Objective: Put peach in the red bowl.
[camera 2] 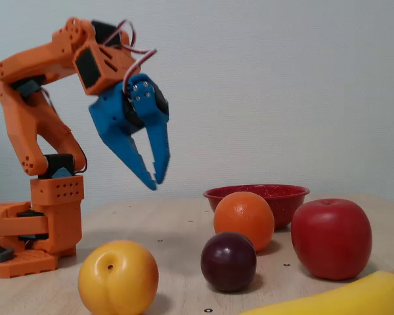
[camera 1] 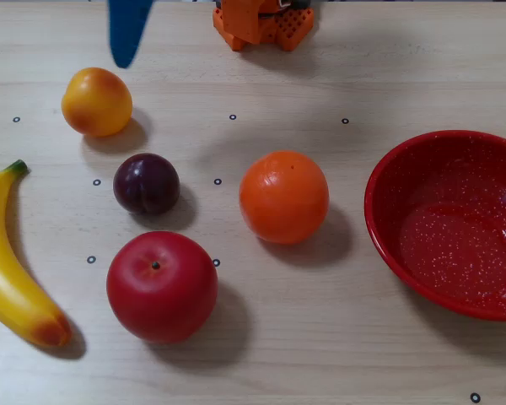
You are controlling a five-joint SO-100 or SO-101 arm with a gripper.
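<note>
Right now I have the gripper (camera 2: 154, 178) hanging in the air, well above the table (camera 1: 337, 354), with nothing in it. In the side fixed view its 2 blue fingers (camera 2: 159, 151) taper down until the tips nearly meet, so I read it as almost closed, though from this angle I cannot be sure how much gap is left. In the top fixed view only a blue tip shows at the upper edge, above the peach (camera 1: 96, 102).

The peach sits untouched on the table at the upper left of the top fixed view, and near the camera in the side view (camera 2: 118, 277). Just beside it lies a plum (camera 1: 146, 183), then an apple (camera 1: 162, 286) and an orange (camera 1: 284, 197), with a banana (camera 1: 13, 261) along the left edge. The bowl (camera 1: 388, 240) stands empty at the far right, well apart from the peach, with the orange between them.

I judge this to be the approach step: no grasp is made yet. Next I need to spread the fingers wide enough for the round fruit, then lower straight down over the peach so the fingers straddle its middle. The plum is close, so I would come in from the side away from it. After closing, I must lift high enough to clear the orange on the way to the bowl.
</note>
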